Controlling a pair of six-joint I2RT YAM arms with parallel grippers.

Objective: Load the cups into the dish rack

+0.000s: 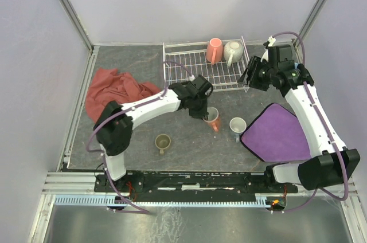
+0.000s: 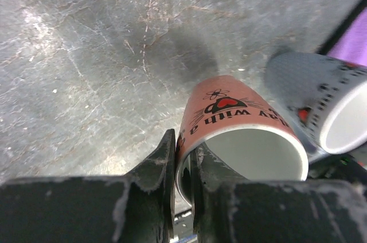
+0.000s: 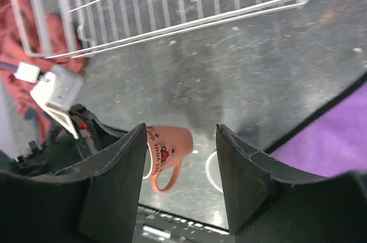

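Note:
My left gripper is shut on the rim of the white-and-orange mug, one finger inside and one outside. The mug is tilted just in front of the white wire dish rack. The salmon-orange mug and the cream mug sit in the rack's far right end. The grey-blue mug stands right of the held mug. The olive-green mug stands front left. My right gripper is open and empty by the rack's right end. The light blue mug is mostly hidden behind my right arm.
A purple mat lies at the right, beside the grey-blue mug. A crumpled red cloth lies left of the rack. The right wrist view shows the rack's edge, the held mug and the mat.

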